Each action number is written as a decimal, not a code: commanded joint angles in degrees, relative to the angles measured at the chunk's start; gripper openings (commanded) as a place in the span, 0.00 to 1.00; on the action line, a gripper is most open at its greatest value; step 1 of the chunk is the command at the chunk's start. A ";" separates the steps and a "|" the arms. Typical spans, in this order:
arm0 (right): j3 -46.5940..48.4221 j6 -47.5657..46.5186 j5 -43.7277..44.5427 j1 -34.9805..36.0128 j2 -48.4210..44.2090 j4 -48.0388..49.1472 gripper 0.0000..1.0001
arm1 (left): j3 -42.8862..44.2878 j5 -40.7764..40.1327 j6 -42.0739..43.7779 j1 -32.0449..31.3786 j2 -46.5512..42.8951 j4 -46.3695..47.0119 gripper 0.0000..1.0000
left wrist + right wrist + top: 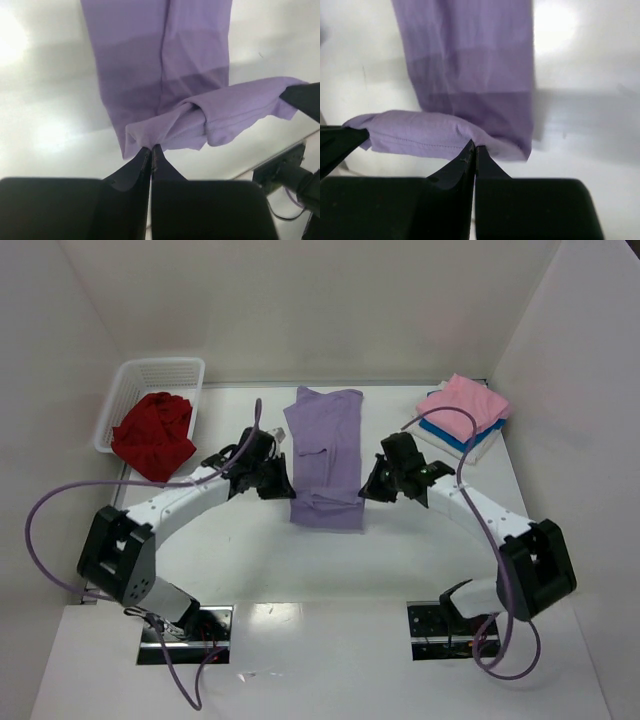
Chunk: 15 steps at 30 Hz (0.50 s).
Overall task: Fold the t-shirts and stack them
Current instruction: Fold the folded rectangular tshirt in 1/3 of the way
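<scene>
Pinching lavender t-shirt [325, 440], left hand [151, 149] and right hand [474, 146] hide its corners

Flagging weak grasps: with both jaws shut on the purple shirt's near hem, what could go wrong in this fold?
Each pair of jaws pinches only the very edge of the purple shirt, so a corner may slip out when lifted. The hem is bunched between them, so the fold may land crooked.

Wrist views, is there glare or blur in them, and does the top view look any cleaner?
Left wrist: glare blob on the table upper left, own fingers dark and soft, lavender shirt fairly clear. Right wrist: glare upper right, fingers silhouetted. Top external: even light, faint reflections at the near edge.
</scene>
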 commanded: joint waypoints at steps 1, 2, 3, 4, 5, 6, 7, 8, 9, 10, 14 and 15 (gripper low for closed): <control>5.69 -5.34 0.60 -4.57 4.51 3.87 0.00 | 5.89 3.55 8.37 3.10 7.01 1.98 0.00; 6.67 -6.22 0.08 -5.54 5.74 4.40 0.00 | 7.11 5.47 9.08 3.80 8.52 1.98 0.00; 7.63 -6.23 -0.89 -6.51 8.36 4.93 0.00 | 8.35 6.27 9.61 4.50 10.10 2.77 0.00; 9.99 -6.92 -0.90 -7.83 9.78 5.63 0.00 | 10.79 6.98 9.61 5.64 12.90 3.38 0.00; 11.41 -7.80 -1.50 -7.84 11.28 5.63 0.00 | 12.12 7.59 10.48 5.65 14.41 3.39 0.00; 12.81 -7.81 -1.51 -8.45 12.77 5.63 0.00 | 13.44 8.47 11.45 6.44 15.73 3.39 0.00; 15.53 -8.59 -1.51 -8.45 15.74 5.63 0.00 | 14.67 9.00 11.98 7.23 18.18 3.39 0.00; 16.86 -9.30 -1.51 -8.45 17.16 5.63 0.00 | 16.95 9.00 12.60 7.24 19.24 3.39 0.00; 18.00 -9.30 -2.03 -9.06 18.48 6.16 0.00 | 17.84 9.00 12.60 7.93 21.00 3.39 0.00; 19.93 -9.30 -2.04 -9.07 21.11 6.16 0.00 | 18.63 9.00 12.60 8.46 21.80 3.39 0.00; 24.07 -10.53 -2.74 -9.60 26.82 6.69 0.00 | 22.15 10.05 13.22 10.75 25.49 3.39 0.00; 24.77 -10.53 -2.74 -9.60 27.98 6.69 0.00 | 22.77 10.06 13.91 10.75 27.24 3.39 0.00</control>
